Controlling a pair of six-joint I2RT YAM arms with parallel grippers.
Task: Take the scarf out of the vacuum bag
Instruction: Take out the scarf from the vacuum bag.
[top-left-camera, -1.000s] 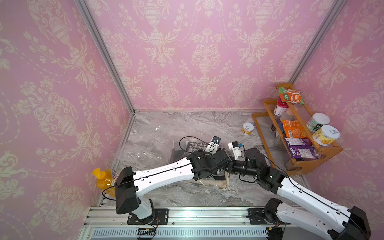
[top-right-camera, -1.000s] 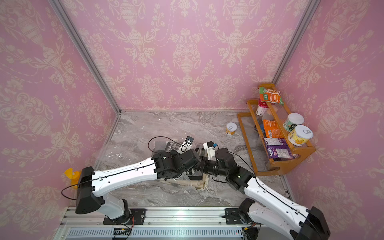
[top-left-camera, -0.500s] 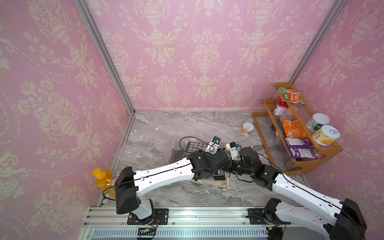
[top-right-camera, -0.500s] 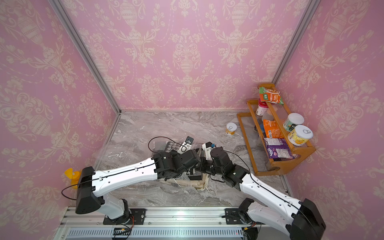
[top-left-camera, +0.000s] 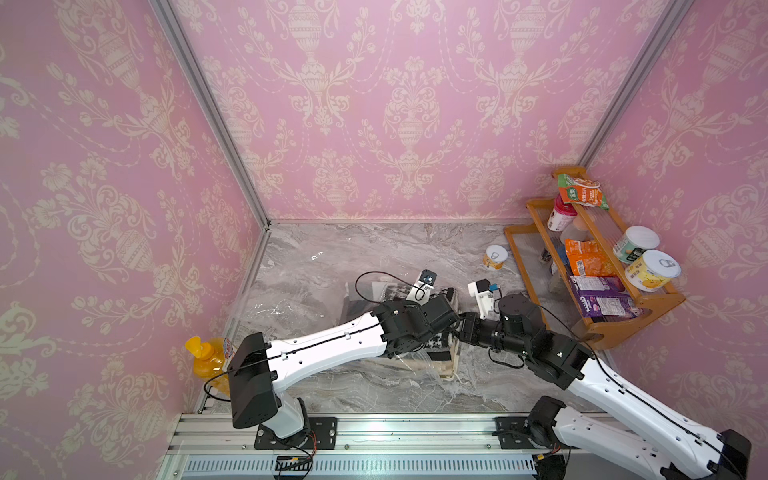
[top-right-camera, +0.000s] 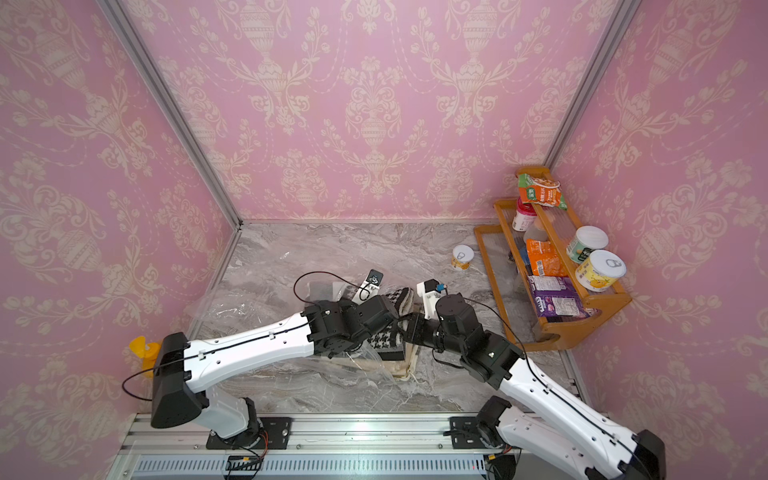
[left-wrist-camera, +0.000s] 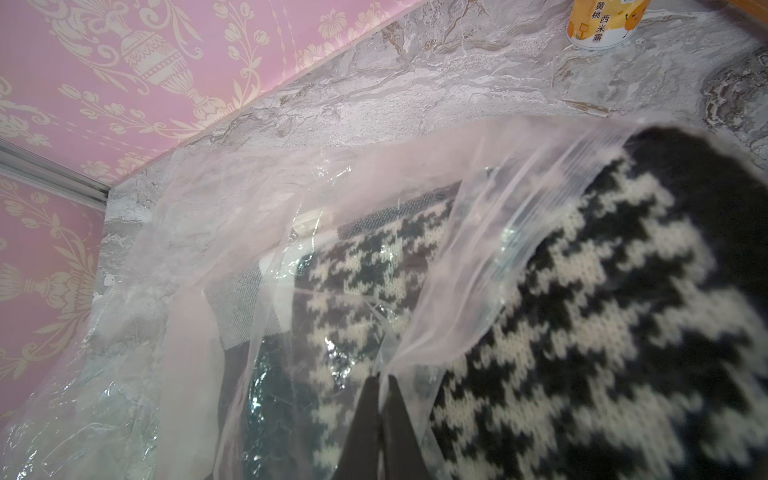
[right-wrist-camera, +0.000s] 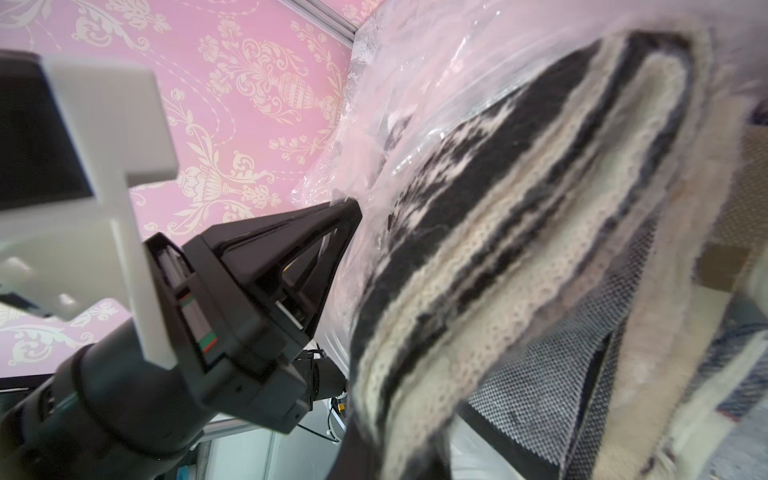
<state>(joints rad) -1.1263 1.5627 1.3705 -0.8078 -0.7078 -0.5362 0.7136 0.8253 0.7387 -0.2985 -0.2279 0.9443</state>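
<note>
The scarf is a folded black-and-white houndstooth knit, partly sticking out of the mouth of the clear, crinkly vacuum bag. My left gripper is shut on the bag's upper film at the mouth. My right gripper is shut on the scarf's folded edge. The left gripper's fingers show beside the scarf in the right wrist view. In both top views the two wrists meet over the scarf mid-table. The bag spreads to the left.
A wooden rack with snack packs and cans stands at the right. A small can sits on the marble table near it. An orange bottle stands at the left edge. Cream fringed cloth and grey fabric lie under the scarf.
My right gripper moved in toward the left one, shut on the scarf's edge, then drew back a little to the right. The left arm held still.
</note>
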